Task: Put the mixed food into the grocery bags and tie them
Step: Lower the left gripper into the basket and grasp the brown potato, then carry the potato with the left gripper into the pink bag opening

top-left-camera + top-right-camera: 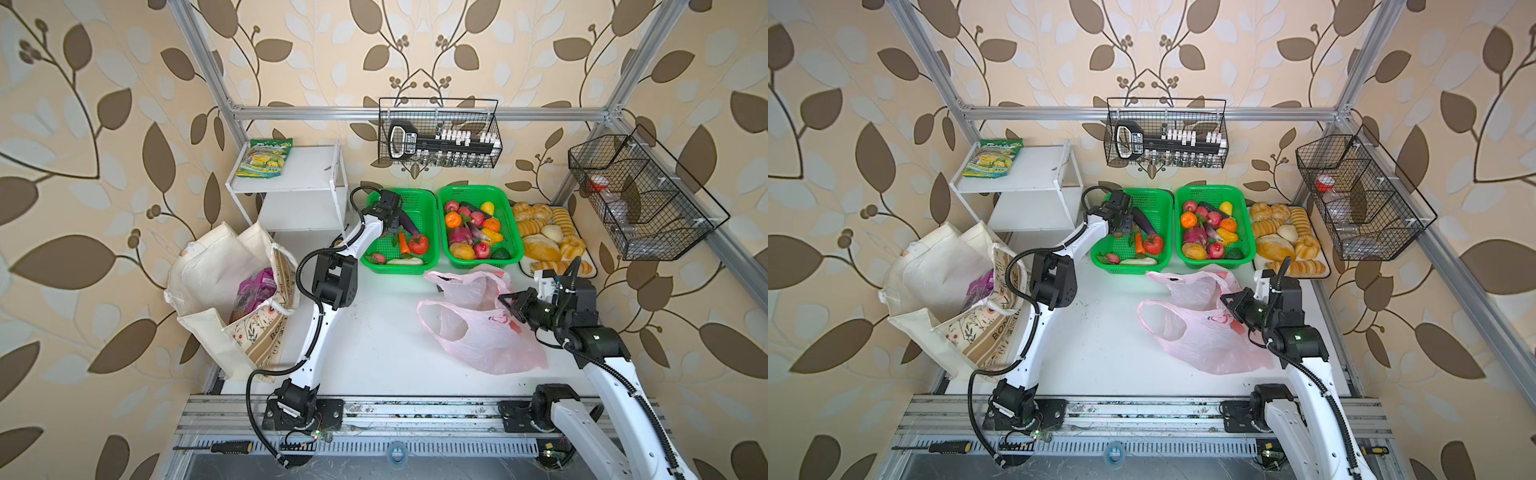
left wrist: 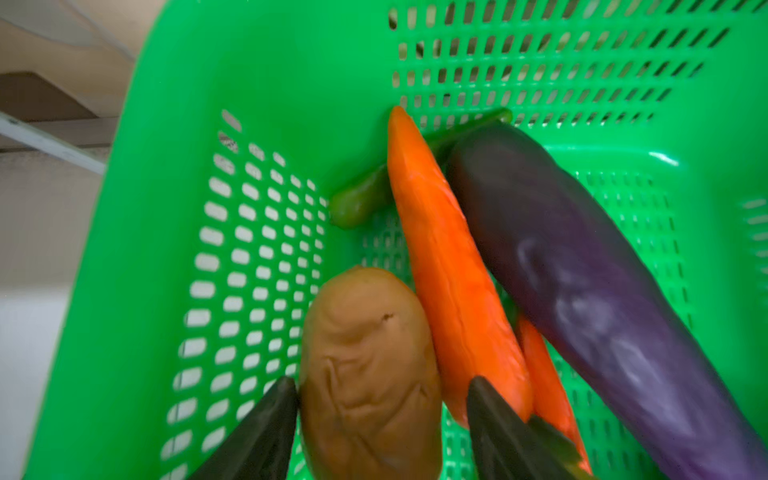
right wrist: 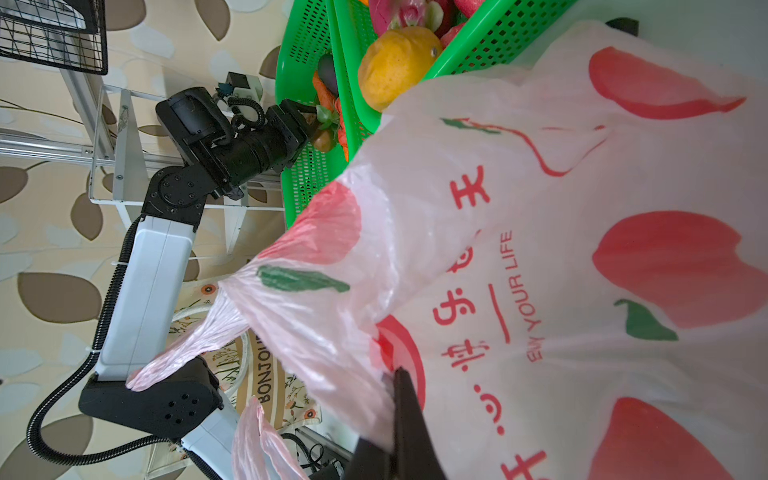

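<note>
Rail (image 1: 415, 409), possibly scuffed tabletop (image 1: 374, 332), leafy walls (image 1: 83, 208)

thin translucent pink plastic handle bag (image 3: 540, 257): "YOUR LIFE" in red capitals, the letters before it lost in a fold; red Chinese characters beside it, too unclear to read.
large cream canvas tote (image 3: 272, 388): "BONJOU" in brown capitals along a striped band, the end hidden.
yellow-green snack packet (image 1: 264, 159): print too small to read.

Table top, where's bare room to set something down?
Bare white table lies between the left arm and the pink plastic bag, in front of the green baskets. The shelf top beside the yellow-green packet is free too. Crowded: both baskets and the bread rolls at the back.
</note>
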{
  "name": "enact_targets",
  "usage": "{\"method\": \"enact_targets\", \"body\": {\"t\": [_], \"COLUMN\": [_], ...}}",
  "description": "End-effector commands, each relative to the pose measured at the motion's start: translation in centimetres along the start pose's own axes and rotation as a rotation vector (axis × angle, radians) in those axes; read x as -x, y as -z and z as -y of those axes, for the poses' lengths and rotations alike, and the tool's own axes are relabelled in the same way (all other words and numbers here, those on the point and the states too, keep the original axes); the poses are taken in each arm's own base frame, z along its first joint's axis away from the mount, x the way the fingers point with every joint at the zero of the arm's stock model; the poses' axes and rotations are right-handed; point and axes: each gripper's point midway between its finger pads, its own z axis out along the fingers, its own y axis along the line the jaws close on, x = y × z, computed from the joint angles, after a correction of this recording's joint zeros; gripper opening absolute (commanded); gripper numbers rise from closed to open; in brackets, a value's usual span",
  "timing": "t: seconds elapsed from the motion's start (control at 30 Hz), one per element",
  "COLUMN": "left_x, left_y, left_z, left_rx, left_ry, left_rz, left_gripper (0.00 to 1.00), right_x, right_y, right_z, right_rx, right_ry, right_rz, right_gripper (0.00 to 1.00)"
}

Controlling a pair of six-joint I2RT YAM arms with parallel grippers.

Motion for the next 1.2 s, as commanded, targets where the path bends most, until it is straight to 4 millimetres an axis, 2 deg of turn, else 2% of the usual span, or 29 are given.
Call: {"method": "enact_targets", "body": {"t": [0.0, 0.27, 0.37, 0.43, 0.63, 0.77, 0.9, 1.07, 1.17], "left_x": [2.7, 0.4, 0.1, 0.3, 0.8, 1.2, 1.9, 2.7, 1.8], "left_y": [0.6, -1.0, -1.2, -1.1, 0.2, 3.3, 8.7, 15.2, 18.7], "left_z": [-0.8, -0.8, -0.8, -0.7, -0.3, 0.4, 1.2, 1.0, 0.7], "left_rx": [0.016, 0.019, 0.019, 0.011, -0.025, -0.092, -0.201, -0.28, -0.322], "left_ry": [0.025, 0.007, -0.001, -0.005, -0.022, -0.018, 0.026, 0.05, 0.066], "left_rz": [0.079, 0.015, 0.008, 0.012, 0.008, -0.007, 0.009, 0.068, 0.041], "left_gripper": [0.64, 0.65, 0.66, 0.63, 0.44, 0.36, 0.3, 0.29, 0.3], "right_x": [0.1, 0.1, 0.1, 0.1, 0.0, 0.1, 0.3, 0.3, 0.2], "right_y": [-0.1, -0.3, -0.3, -0.3, 0.0, 0.0, 0.2, 0.2, 0.4], "right_z": [-0.2, -0.2, -0.2, -0.2, -0.3, -0.3, -0.6, -0.8, -0.9], "right_rx": [0.011, 0.014, 0.015, 0.015, 0.017, 0.019, 0.024, 0.03, 0.035], "right_ry": [0.016, 0.012, 0.013, 0.012, 0.013, 0.015, 0.02, 0.027, 0.03], "right_rz": [-0.004, -0.009, -0.007, -0.007, -0.003, 0.005, 0.012, 0.009, 0.013], "right_gripper": [0.0, 0.0, 0.0, 0.0, 0.0, 0.0, 0.0, 0.0, 0.0]}}
